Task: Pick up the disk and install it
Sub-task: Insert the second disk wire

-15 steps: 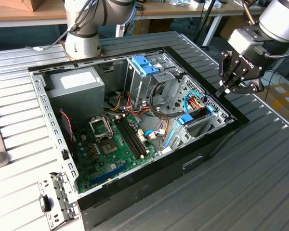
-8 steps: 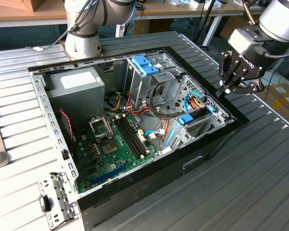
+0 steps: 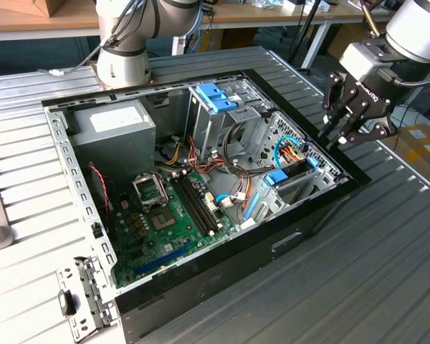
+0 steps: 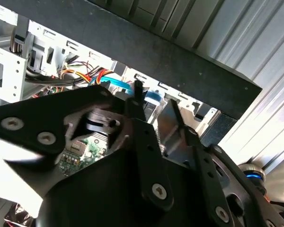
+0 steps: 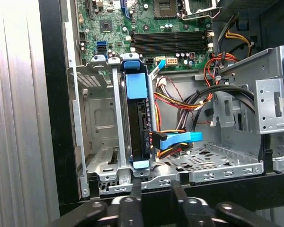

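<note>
Disk (image 5: 136, 116) stands on edge in the cage (image 5: 97, 142) inside the case (image 3: 287, 240); gripper (image 3: 342, 136) hovers beside, jaws slightly spread, empty.

I see a ribbed grey metal table (image 3: 387, 236) filling most of the exterior view. Behind it runs a wooden workbench (image 3: 36, 18) with a cardboard box (image 3: 46, 6) on top. Even, bright lighting throughout.
</note>
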